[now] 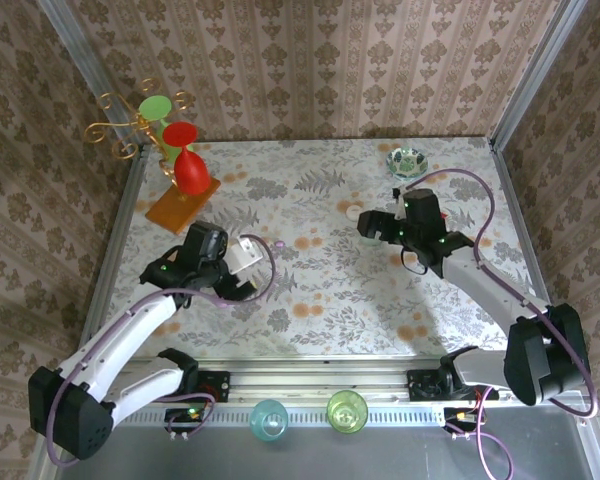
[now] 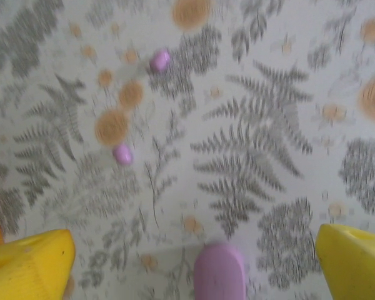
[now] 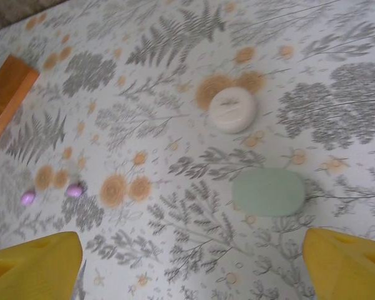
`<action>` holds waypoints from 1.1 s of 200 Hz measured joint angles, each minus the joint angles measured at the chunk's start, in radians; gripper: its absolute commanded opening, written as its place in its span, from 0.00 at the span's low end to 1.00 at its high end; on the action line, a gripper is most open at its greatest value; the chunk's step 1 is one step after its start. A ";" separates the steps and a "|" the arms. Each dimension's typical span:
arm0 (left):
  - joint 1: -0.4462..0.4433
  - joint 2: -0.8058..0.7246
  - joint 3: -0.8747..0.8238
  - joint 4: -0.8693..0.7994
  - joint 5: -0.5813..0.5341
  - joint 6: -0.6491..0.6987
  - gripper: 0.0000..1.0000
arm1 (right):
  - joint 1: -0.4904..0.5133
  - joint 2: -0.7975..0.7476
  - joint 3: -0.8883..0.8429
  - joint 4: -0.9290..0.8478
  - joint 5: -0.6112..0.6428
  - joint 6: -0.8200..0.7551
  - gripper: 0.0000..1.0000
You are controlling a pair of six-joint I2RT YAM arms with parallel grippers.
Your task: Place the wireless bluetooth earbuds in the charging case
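- Since both pairs of fingers stand wide apart with nothing in them, the step in hand looks like the first pick of a bud. The left fingers (image 2: 31,265) hang well above the lilac case (image 2: 219,274) without touching it. The right fingers (image 3: 347,265) hang spread above the counter (image 3: 175,262).
- The lilac earbuds lie loose on the counter beyond the lilac case, apart from each other. The nearer bud (image 2: 122,154) sits just beside an orange blossom in the print, and the farther bud (image 2: 160,60) is farther out again. Both are well apart from the white case (image 3: 232,109) and the pale green case (image 3: 269,192).
- Going by colour, the buds probably belong in the lilac case, so the left arm is the better placed for the pick.
- Take the nearer bud first. Centre it between the fingers, come straight down, and narrow the gap before touching the counter.
- Close gently, since a bud this small and rounded will likely roll or squirt out sideways under an off-centre pinch.
- Avoid nudging the lilac case on the way forward, because it lies on the counter below the fingers.
- Whether the lilac case's lid is up I cannot tell, while the white and green ones look shut. A lid must be open before a bud goes in, and the free right arm could steady the case.
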 measured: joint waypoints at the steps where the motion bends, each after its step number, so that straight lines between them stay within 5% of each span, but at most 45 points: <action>1: 0.003 0.000 -0.001 -0.006 -0.001 0.002 0.99 | 0.004 0.000 -0.001 0.000 0.000 -0.002 0.93; 75: 0.090 0.082 -0.109 -0.161 -0.035 0.062 0.91 | 0.110 0.018 -0.002 0.032 -0.001 -0.049 0.93; 150: 0.114 0.264 -0.121 -0.076 -0.058 0.045 0.81 | 0.122 0.030 -0.013 0.065 -0.008 -0.049 0.91; 220: 0.128 0.365 -0.133 -0.011 -0.061 0.022 0.52 | 0.126 0.029 -0.045 0.089 -0.030 -0.049 0.90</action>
